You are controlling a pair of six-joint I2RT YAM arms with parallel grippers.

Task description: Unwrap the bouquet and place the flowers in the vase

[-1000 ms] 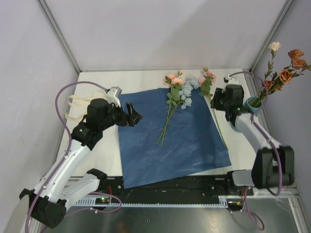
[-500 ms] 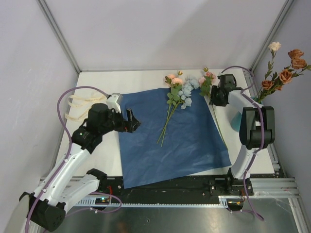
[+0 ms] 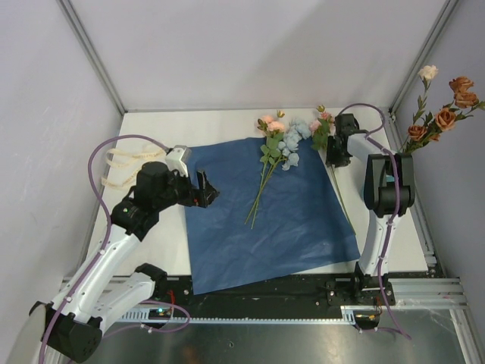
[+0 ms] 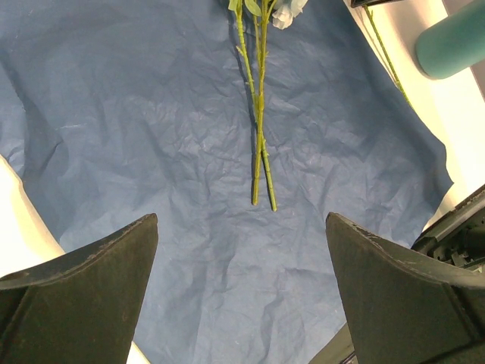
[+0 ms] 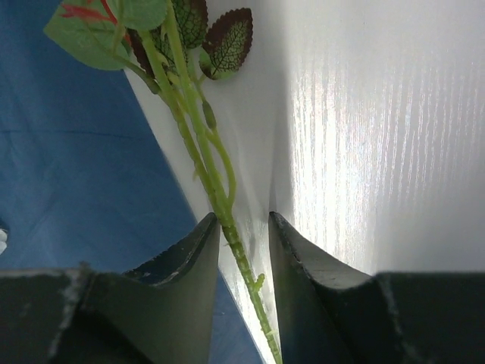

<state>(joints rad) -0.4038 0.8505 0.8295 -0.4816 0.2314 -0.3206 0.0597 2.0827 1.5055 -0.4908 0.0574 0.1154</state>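
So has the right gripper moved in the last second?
Yes. The right gripper went down, near the blue paper's far right corner.

The left arm (image 3: 114,243) rises from its near base, bends at the elbow and reaches inward. Its left hand (image 3: 209,189) tilts down and points toward the middle, with the dark fingers (image 4: 76,296) spread wide apart. The right arm (image 3: 383,189) stands folded steeply and stretches to the far side. Its right hand (image 3: 331,157) points down close to the counter (image 5: 356,136), fingers (image 5: 182,303) parted by only a narrow gap.
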